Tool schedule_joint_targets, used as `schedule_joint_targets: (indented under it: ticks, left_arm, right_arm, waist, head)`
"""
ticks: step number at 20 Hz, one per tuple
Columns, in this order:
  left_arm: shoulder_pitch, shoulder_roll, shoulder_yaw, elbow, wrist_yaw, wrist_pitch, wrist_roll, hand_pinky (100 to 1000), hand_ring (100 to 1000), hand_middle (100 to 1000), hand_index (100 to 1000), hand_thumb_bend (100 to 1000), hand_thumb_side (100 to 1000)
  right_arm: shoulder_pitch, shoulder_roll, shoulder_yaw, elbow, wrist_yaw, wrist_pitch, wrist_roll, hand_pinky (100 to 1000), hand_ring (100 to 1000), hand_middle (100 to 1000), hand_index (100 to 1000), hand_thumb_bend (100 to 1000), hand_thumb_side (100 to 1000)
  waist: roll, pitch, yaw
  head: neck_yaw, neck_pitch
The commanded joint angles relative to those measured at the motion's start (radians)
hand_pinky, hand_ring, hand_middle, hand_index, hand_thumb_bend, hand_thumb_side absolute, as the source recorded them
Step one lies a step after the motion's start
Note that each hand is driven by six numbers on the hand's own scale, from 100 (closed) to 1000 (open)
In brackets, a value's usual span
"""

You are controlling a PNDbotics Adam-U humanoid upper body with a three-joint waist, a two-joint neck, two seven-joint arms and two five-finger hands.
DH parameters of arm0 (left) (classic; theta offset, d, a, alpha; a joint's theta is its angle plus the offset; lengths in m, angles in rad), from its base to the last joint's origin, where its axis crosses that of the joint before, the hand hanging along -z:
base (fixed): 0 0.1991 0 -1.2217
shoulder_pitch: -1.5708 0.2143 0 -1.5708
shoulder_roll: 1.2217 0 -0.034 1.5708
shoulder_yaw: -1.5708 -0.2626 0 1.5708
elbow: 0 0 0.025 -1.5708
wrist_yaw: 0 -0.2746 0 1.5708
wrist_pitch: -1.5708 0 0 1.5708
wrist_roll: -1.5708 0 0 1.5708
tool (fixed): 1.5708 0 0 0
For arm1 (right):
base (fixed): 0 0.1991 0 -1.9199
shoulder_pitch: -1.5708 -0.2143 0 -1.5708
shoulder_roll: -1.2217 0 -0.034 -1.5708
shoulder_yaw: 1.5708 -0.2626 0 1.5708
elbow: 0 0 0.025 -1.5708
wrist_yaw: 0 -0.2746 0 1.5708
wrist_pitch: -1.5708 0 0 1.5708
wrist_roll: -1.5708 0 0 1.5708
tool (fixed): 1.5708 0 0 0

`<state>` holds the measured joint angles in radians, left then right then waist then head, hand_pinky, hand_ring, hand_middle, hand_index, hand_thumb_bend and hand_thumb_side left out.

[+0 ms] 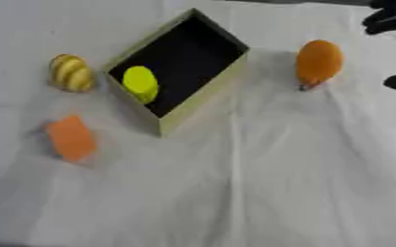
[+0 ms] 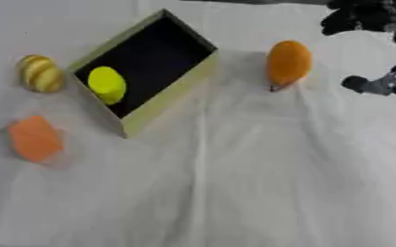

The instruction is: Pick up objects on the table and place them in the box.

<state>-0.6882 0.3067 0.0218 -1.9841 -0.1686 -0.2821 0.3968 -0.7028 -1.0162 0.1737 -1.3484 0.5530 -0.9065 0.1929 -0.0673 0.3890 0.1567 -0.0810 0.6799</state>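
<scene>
An open box (image 1: 203,96) with a black inside and pale walls stands tilted at the upper middle. A yellow-green rounded piece (image 1: 140,83) lies inside it. Left of the box rests a yellow striped egg-shaped thing (image 1: 70,73). An orange block (image 1: 70,138) lies lower left on the cloth. An orange oval thing (image 2: 288,63) stands right of the box. My right hand (image 2: 366,19) shows at the upper right edge, dark, its fingers spread apart from the thumb tip (image 2: 358,84), holding nothing and a little right of the orange oval. My left hand is out of sight.
A white wrinkled cloth (image 1: 261,183) covers the table; its near right part carries nothing but folds.
</scene>
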Motion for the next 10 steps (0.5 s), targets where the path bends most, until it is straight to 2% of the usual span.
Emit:
schedule_joint_targets:
  ticks: [1, 6, 10]
  left_arm:
    - [-0.018, 0.004, 0.000, -0.016, 0.006, -0.004, -0.003, 688, 718, 727, 873, 519, 537]
    - [-0.025, -0.002, -0.001, -0.016, 0.009, -0.006, -0.003, 687, 718, 726, 872, 518, 539]
    - [-0.031, -0.004, -0.001, -0.016, 0.011, -0.006, -0.003, 686, 718, 726, 871, 517, 541]
  right_arm:
    - [-0.043, 0.009, -0.004, 0.044, -0.026, 0.000, 0.048, 885, 994, 835, 920, 296, 484]
    - [-0.095, 0.058, -0.014, 0.112, -0.038, 0.000, 0.100, 889, 996, 813, 932, 294, 460]
    - [-0.129, 0.089, -0.022, 0.157, -0.029, 0.000, 0.133, 894, 998, 774, 909, 320, 382]
  waist:
    - [0.001, -0.018, 0.004]
    - [0.000, -0.007, 0.017]
    - [-0.003, 0.004, 0.030]
  head:
    - [-0.009, -0.011]
    - [-0.016, -0.018]
    - [-0.024, -0.023]
